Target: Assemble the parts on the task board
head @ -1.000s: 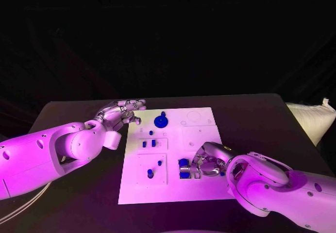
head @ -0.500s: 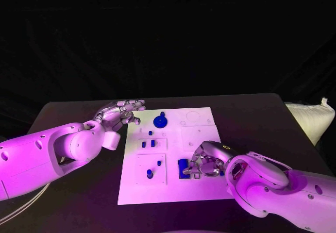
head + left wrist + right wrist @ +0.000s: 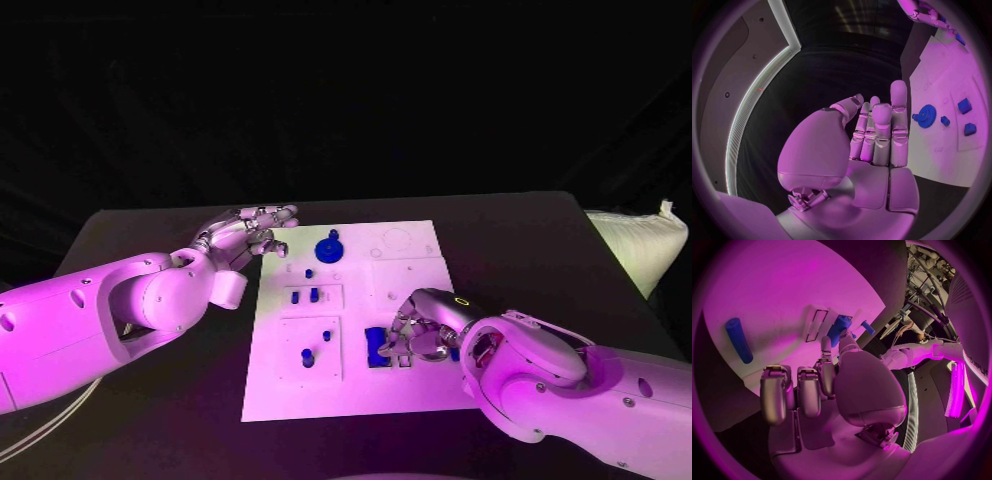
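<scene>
Head view: the board [image 3: 418, 385] lies mid-frame, and the right hand [image 3: 418, 335] is bent down over its lower right part, fingers drawn in around a blue block [image 3: 378, 346], probably to seat it in its slot. In the right wrist view the fingers [image 3: 826, 375] reach the same block [image 3: 839, 327] at the board's edge, though whether they pinch it or only press on it I cannot tell; a blue rod [image 3: 739, 339] lies loose to the left. The left hand [image 3: 248, 232] waits at the board's upper left corner, just beside the blue gear [image 3: 330, 248], fingers loosely curled and holding nothing, likely kept clear of the work. Small pegs [image 3: 303, 296] stand left of centre.
</scene>
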You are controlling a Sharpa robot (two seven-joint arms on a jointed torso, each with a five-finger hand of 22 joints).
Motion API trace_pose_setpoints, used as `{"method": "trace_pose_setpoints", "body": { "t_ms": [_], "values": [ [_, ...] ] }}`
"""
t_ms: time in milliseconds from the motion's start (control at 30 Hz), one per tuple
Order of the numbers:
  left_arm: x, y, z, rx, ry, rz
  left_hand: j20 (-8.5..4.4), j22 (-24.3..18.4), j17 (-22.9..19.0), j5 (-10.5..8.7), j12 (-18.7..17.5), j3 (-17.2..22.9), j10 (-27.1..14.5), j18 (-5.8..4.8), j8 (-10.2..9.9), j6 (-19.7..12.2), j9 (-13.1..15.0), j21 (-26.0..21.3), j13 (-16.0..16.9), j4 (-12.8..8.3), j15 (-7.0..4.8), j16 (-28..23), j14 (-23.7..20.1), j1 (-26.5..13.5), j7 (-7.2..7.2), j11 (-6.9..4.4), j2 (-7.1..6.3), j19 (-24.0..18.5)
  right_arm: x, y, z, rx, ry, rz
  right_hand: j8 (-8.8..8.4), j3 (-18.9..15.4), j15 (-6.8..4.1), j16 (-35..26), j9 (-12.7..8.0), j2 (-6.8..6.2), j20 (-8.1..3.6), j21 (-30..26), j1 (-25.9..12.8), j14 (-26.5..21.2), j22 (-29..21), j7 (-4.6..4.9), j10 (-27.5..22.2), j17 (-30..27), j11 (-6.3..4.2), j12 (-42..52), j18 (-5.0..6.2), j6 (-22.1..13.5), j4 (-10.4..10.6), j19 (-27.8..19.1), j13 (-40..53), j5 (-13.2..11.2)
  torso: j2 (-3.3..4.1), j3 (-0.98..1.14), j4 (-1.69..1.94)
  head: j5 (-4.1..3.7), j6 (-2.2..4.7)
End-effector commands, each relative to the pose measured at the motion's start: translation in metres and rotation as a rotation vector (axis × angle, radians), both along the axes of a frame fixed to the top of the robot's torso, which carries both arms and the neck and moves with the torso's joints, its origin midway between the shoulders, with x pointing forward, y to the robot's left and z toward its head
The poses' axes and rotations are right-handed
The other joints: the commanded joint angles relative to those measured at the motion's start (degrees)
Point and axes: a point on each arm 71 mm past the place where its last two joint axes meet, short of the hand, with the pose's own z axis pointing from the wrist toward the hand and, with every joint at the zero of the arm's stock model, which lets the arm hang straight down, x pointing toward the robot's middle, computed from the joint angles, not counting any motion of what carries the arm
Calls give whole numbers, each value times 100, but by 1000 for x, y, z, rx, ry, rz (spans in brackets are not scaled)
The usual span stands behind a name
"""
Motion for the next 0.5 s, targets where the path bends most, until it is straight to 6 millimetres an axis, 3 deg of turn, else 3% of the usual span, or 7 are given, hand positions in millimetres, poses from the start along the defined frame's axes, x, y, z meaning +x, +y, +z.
{"method": "trace_pose_setpoints", "body": {
  "t_ms": [33,133,267,500],
  "values": [
    [-1,-3,1,-11,-7,-22,11,-5,-5,13,33,-8,-47,63,32,-32,-5,-18,8,-15,-4,-14,-40,-16,8,-2,20,19,-2,-3,3,29,-24,-17,35,-71,-44,21,17,-20,-29,17,-98,559,961,20,158,1278,-45,1,-111,30,41,361,-208,22,-3,4,1,-14,-1],
    [-1,-2,1,-10,-7,-21,11,-5,-5,13,33,-8,-47,63,32,-32,-5,-18,8,-15,-4,-14,-40,-16,8,-2,20,19,-4,-12,6,78,-15,-49,-18,-107,-29,9,8,-41,-22,-11,-176,554,930,55,141,1259,-21,-47,-103,-75,101,346,-226,119,-5,6,-1,-25,-6],
    [-1,-3,1,-11,-6,-24,11,-5,-5,13,33,-8,-47,63,32,-32,-5,-18,8,-15,-4,-14,-40,-16,8,-2,20,19,-4,-34,14,113,15,-107,-155,-95,24,20,-29,-27,15,-18,-149,558,925,141,112,1278,49,-101,-102,-288,115,342,-240,305,-4,-11,12,-70,11],
    [-2,-5,1,-12,-5,-29,13,-9,-12,14,45,-12,-61,62,32,-41,-6,-22,8,-14,-1,-11,-42,-24,12,1,25,19,0,-72,33,6,-42,-112,-476,-11,142,41,-211,111,116,-9,16,565,941,305,35,1316,186,-291,-106,-619,64,341,-320,461,-1,-14,-12,-159,35]
  ]
}}
